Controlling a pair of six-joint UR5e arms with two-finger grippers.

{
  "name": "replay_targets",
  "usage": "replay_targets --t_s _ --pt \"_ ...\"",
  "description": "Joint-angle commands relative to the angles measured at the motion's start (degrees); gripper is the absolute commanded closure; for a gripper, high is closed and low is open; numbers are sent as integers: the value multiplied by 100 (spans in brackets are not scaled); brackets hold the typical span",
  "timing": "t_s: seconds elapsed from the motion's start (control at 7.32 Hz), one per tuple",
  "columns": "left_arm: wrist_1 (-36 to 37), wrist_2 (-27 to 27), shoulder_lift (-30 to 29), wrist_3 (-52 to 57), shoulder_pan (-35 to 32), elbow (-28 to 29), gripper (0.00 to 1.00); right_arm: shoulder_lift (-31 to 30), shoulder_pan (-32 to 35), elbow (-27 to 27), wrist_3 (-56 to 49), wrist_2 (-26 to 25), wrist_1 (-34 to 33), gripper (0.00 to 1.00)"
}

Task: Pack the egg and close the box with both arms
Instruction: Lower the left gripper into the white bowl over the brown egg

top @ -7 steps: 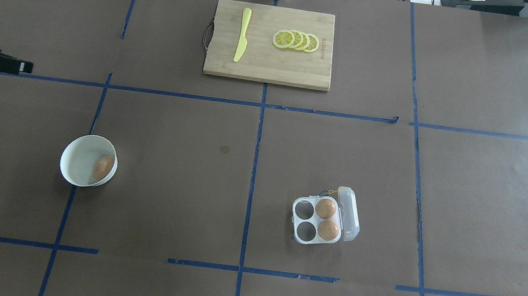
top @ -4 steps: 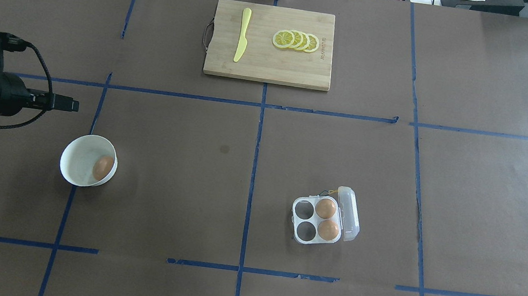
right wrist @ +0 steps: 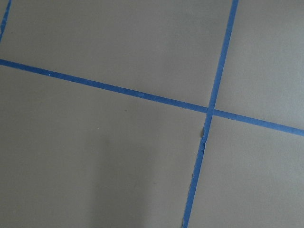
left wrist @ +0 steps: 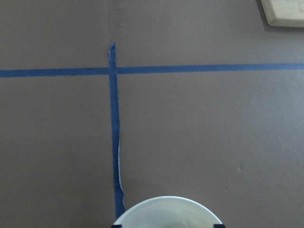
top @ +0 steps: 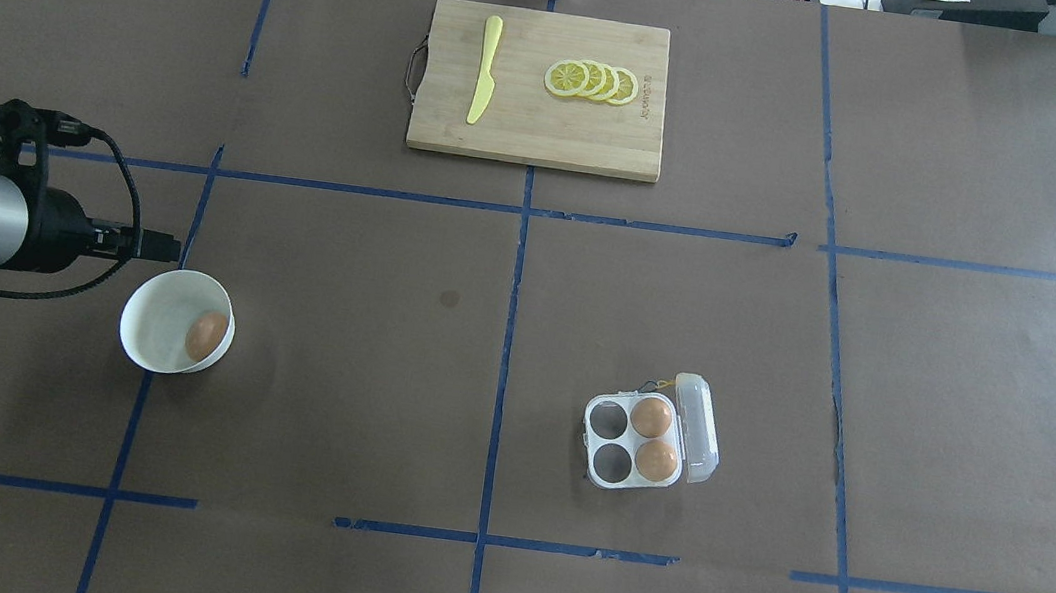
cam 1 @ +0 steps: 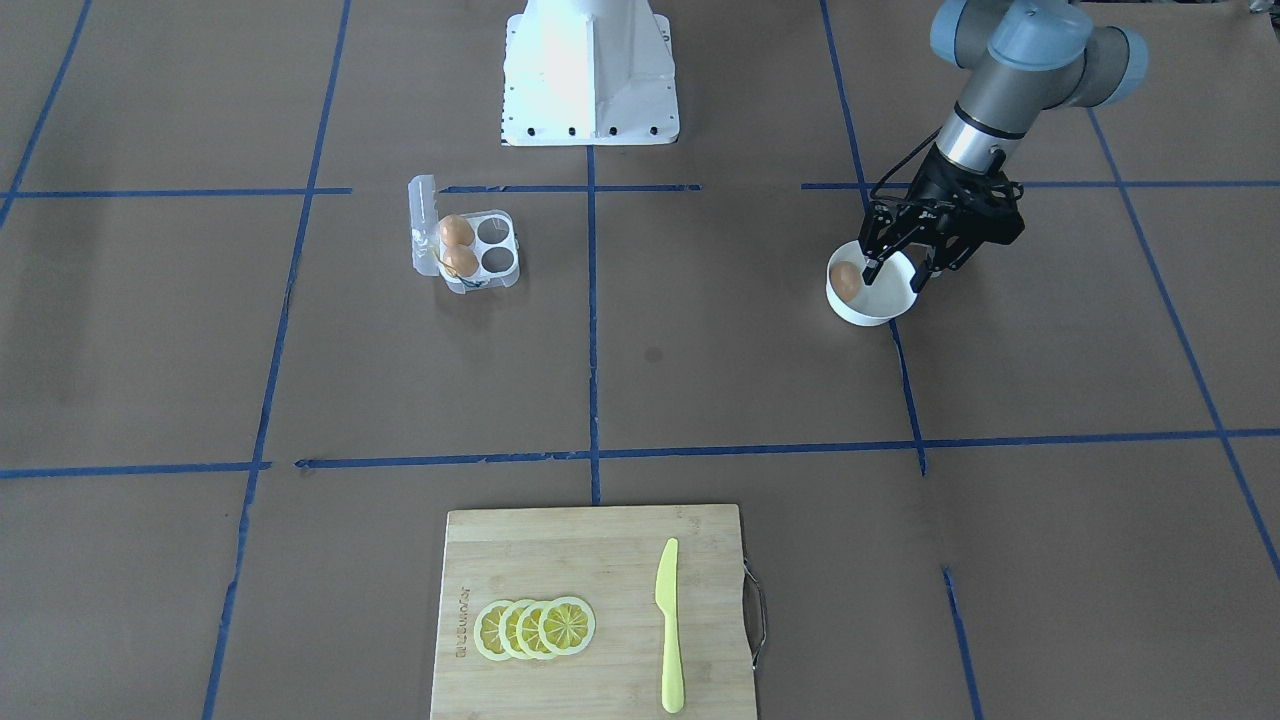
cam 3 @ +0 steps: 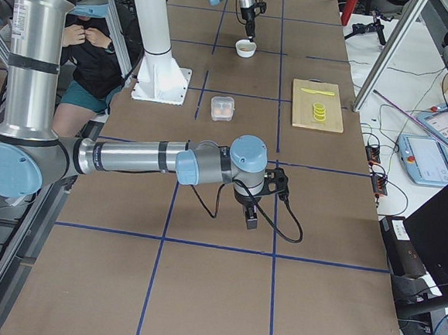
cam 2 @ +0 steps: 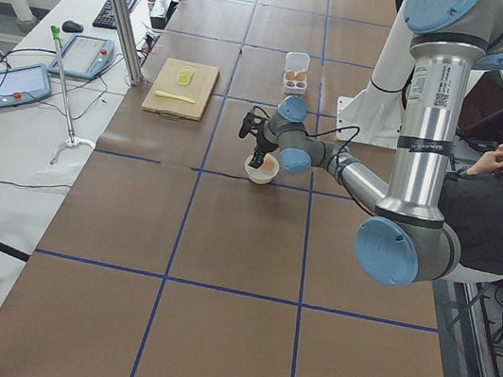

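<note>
My left end effector point(cam 1: 893, 273), partly open, hangs above the bowl point(cam 1: 868, 314), whose white wall rings the egg point(cam 1: 846, 281): the way in is from above. Bare bench point(top: 399, 361) runs to the box point(top: 631, 442), its lid point(top: 698, 428) folded back on the far side. The cutting board point(top: 541, 87) lies well apart.

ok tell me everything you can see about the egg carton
The egg carton is small, clear plastic, with four round cells and a hinged see-through lid standing open on the robot's right side. Two brown eggs fill the cells beside the lid; the other two are empty. It sits flat on the table, nothing else touching it.
</note>
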Motion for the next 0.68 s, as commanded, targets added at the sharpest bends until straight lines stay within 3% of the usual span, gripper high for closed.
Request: replay_targets --t_s 0.0,0.55 --pt "4 66 -5 404 198 3 40 -1 0 -12 0 7 -1 0" --pt "-14 66 -14 660 233 99 36 -1 0 -30 9 7 -1 0"
